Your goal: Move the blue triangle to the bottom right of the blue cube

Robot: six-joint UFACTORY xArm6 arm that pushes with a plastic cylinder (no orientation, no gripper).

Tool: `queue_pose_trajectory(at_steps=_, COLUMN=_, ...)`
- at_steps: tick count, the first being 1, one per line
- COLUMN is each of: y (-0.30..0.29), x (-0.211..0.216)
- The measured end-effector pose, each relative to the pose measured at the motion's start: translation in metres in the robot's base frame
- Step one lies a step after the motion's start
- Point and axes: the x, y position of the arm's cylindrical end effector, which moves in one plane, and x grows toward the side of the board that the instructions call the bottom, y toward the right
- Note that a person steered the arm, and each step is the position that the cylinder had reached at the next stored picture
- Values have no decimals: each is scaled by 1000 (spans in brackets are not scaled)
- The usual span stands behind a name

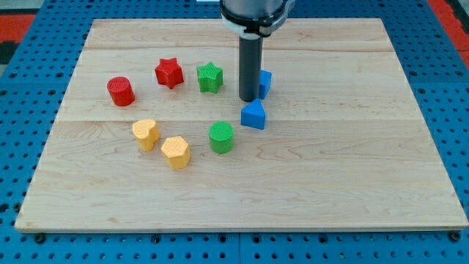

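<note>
Orange hexagonal block (176, 152): nearest the camera, sitting at about 7 o'clock of the block cluster on the worktop (352, 176).
Orange heart-like block (146, 134): just beside the hexagonal one, at its 10 o'clock, the two apart.
Green cylinder (221, 137): at 3 o'clock of the orange pair, upright, near the blue triangle.
Blue triangle (253, 115): lies at 1 o'clock of the green cylinder and directly at 6 o'clock of the blue cube, close to it but not touching.
Blue cube (265, 83): partly hidden behind the rod; only its right part shows.
Tip (248, 100): the dark rod's lower end rests at the blue cube's 9 o'clock edge, just at 12 o'clock of the blue triangle; contact with either cannot be told.
End effector: a plain rod with nothing to open or close, so no such state can be told.
Green star (209, 77): at 9 o'clock of the rod.
Red star (168, 72): just at 9 o'clock of the green star.
Red cylinder (121, 91): at 8 o'clock of the red star, farthest toward the view's left.
</note>
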Motion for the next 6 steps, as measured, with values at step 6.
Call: queue_pose_trajectory(at_steps=6, y=-4, x=31)
